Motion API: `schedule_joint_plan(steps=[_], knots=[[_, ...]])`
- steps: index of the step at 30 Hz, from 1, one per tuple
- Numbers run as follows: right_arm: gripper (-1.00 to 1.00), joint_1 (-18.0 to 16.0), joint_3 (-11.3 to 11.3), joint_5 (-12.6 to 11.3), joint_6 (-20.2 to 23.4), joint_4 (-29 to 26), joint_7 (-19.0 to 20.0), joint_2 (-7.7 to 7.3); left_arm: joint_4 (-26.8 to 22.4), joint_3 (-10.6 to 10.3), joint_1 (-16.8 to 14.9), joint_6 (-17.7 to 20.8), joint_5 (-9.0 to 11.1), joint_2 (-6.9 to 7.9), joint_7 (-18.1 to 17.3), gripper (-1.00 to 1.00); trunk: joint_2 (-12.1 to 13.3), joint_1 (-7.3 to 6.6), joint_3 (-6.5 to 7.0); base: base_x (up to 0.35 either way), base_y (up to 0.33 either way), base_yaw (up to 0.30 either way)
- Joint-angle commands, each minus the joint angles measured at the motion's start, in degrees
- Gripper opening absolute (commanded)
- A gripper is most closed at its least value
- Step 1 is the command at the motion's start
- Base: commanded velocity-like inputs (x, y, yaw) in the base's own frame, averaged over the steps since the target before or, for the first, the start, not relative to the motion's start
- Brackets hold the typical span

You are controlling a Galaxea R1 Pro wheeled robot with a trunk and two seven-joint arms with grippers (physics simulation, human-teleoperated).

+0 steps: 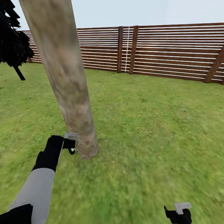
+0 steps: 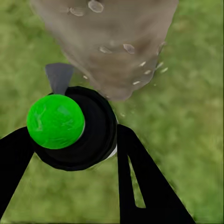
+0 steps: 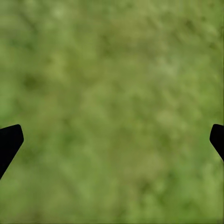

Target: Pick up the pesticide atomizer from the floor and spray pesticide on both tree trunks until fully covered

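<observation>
- Pesticide atomizer [image 2: 77,128]: one, a round dark body with a bright green ball on it and a grey nozzle pointing at the trunk; it sits between the two black fingers [image 2: 140,172] of the left gripper [image 2: 70,154], which is clamped on it. In the head view it is small and partly hidden by the gripper, so its shape is hard to make out there.
- Pesticide [image 2: 140,65]: a scatter of pale specks just ahead of the nozzle, lying on and beside the lower bark; in the head view they appear as a faint white dusting near the trunk's foot.
- Tree trunk [image 1: 67,84]: one in view, a thick mottled grey-brown column directly in front of the left gripper [image 1: 71,143], nearly touching the atomizer. It leans slightly, and its top is cut off by the upper edge, so no foliage of this tree can be seen.
- Left arm [image 1: 40,183]: grey forearm and black wrist, reaching forward to the trunk's base.
- Right gripper [image 1: 179,213]: low and well apart from the trunk, partly cut off by the lower edge; in the right wrist view its two dark fingertips [image 3: 9,142] stand wide apart, with nothing but grass between them.
- Lawn [image 1: 149,124]: green grass under everything.
- Fence [image 1: 168,51]: brown horizontal slats, far beyond the left gripper.
- Dark bush [image 1: 12,43]: one, far off, cut off by the edge.
</observation>
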Motion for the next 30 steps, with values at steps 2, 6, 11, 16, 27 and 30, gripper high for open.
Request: schedule_joint_plan(steps=[2,6,11,16,27,30], knots=[[1.0,0.0,0.0,0.01,0.02,0.01,-0.03,0.05,-0.31,0.0,0.25,0.34,0.78,4.38,-1.2,-1.0,0.0,0.0,0.0,0.0,0.0,0.0],[1.0,0.0,0.0,-0.04,0.04,0.01,-0.01,0.25,-0.63,-1.62,0.69,0.81,0.65,5.77,-3.76,-1.0,0.0,0.0,0.0,0.005,-0.008,0.003],[1.0,0.0,0.06,-0.07,0.03,0.05,-0.02,0.34,-1.58,-4.32,0.63,2.21,0.74,5.06,-3.92,-1.0,0.0,0.0,0.0,0.123,-0.193,0.201],[1.0,0.0,0.0,-0.03,0.0,0.01,-0.05,0.32,-3.0,-4.47,0.37,2.33,0.79,4.95,-3.93,-1.0,0.0,0.0,0.0,0.07,-0.253,0.137],[1.0,0.0,0.0,0.0,0.0,-0.02,-0.05,-0.03,-3.01,-4.41,-0.01,3.91,0.79,4.94,-3.93,-1.0,0.0,0.0,0.0,-0.095,-0.237,0.001],[1.0,0.0,0.0,0.01,0.0,0.0,-0.05,0.0,-2.98,-4.47,0.09,3.91,0.79,4.77,-3.93,-1.0,0.0,0.0,0.0,0.193,-0.219,0.0]])
